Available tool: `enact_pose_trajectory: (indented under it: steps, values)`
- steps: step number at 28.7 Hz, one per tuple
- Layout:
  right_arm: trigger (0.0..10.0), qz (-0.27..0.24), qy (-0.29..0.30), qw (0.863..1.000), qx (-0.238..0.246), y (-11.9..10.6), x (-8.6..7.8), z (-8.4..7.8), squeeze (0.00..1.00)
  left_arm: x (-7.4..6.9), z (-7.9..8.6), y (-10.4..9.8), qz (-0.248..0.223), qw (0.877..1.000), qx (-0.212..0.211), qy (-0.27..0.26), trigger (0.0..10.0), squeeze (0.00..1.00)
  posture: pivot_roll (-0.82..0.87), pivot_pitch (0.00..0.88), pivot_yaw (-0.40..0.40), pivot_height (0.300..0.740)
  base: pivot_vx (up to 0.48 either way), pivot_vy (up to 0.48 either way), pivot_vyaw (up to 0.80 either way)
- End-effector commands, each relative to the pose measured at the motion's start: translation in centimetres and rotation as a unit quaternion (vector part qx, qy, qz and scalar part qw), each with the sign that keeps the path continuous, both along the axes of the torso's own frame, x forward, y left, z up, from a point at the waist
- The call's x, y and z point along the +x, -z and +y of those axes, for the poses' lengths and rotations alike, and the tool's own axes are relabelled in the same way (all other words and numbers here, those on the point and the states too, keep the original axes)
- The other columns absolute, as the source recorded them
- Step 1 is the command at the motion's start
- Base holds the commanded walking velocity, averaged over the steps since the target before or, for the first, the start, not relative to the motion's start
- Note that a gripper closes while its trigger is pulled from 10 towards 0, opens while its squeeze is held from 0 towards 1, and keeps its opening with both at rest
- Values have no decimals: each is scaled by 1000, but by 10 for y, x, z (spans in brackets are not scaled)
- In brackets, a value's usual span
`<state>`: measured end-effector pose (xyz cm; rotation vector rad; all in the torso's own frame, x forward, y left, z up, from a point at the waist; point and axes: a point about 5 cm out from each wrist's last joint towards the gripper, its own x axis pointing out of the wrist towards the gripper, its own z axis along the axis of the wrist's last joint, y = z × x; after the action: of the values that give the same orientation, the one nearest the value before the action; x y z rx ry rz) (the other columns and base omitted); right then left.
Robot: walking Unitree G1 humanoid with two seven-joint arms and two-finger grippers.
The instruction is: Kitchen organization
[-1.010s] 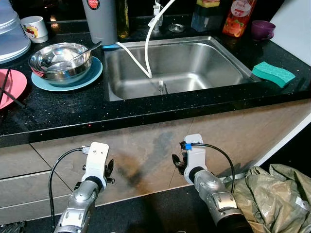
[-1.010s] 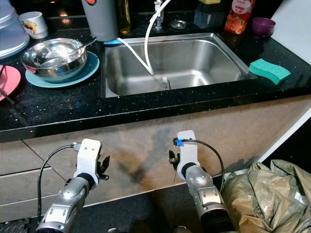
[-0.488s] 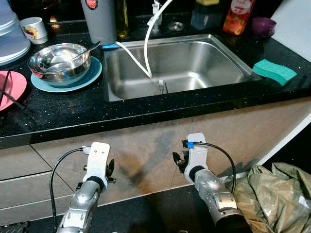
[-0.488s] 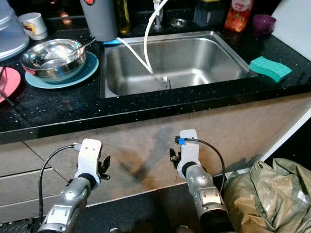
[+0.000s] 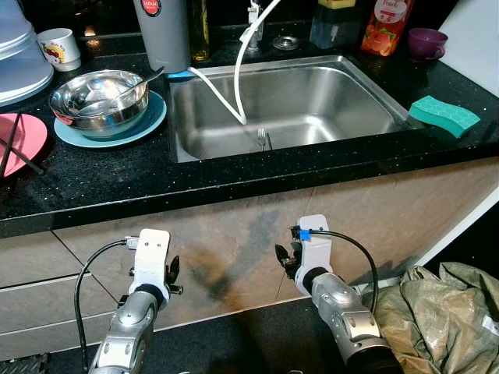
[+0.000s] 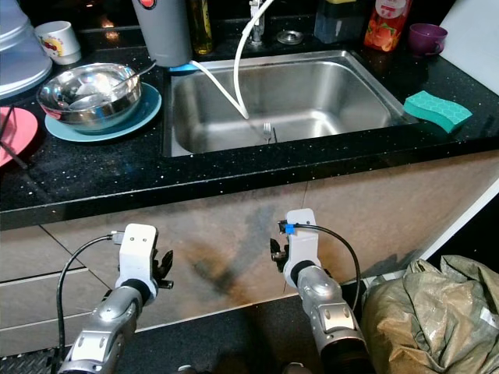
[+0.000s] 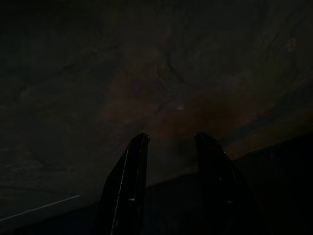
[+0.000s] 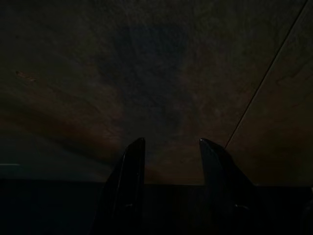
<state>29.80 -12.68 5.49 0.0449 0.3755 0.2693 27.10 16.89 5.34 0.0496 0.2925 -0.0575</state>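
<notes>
So both arms are hanging low below the black speckled counter's point(image 5: 117, 183) front edge, left gripper point(image 7: 168, 147) and right gripper point(image 8: 168, 147) each spread apart, grasping nothing. Silver steel bowl point(image 5: 97, 97) is sitting on a round blue plate point(image 5: 109, 132) near the counter's left end, and a metal fork point(image 5: 261, 139) is lying in the stainless sink point(image 5: 343, 101).

A home kitchen: a black speckled counter point(image 5: 117, 175) holds a steel sink point(image 5: 288, 109) with a fork point(image 5: 260, 139) lying in it and a white hose point(image 5: 238, 74) hanging from the tap. Beside the sink stand a steel bowl point(image 5: 97, 97) on a blue plate point(image 5: 148, 121), a mug point(image 5: 57, 47), a pink plate point(image 5: 23, 136), a green sponge point(image 5: 443, 115), a purple cup point(image 5: 426, 43) and bottles point(image 5: 386, 23). Stone-faced cabinets point(image 5: 234, 234) run below
</notes>
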Motion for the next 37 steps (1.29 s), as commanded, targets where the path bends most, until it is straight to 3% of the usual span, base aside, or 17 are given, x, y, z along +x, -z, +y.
enact_pose_trajectory:
  steps: [1,13,37]
  values:
    - [10000,4,2,1000,10,2,-2,0,0,-5,1,4,9,1000,-3,-4,10000,0,21,132,-5,740,0,0,0]
    - [10000,16,-3,1000,1,6,-5,-1,0,-6,0,4,8,1000,-7,-4,10000,0,22,126,-13,740,0,0,0]
    - [10000,18,-8,1000,0,4,-3,-2,0,-7,-3,2,8,1000,-13,-3,10000,0,21,132,-21,740,-256,0,0]
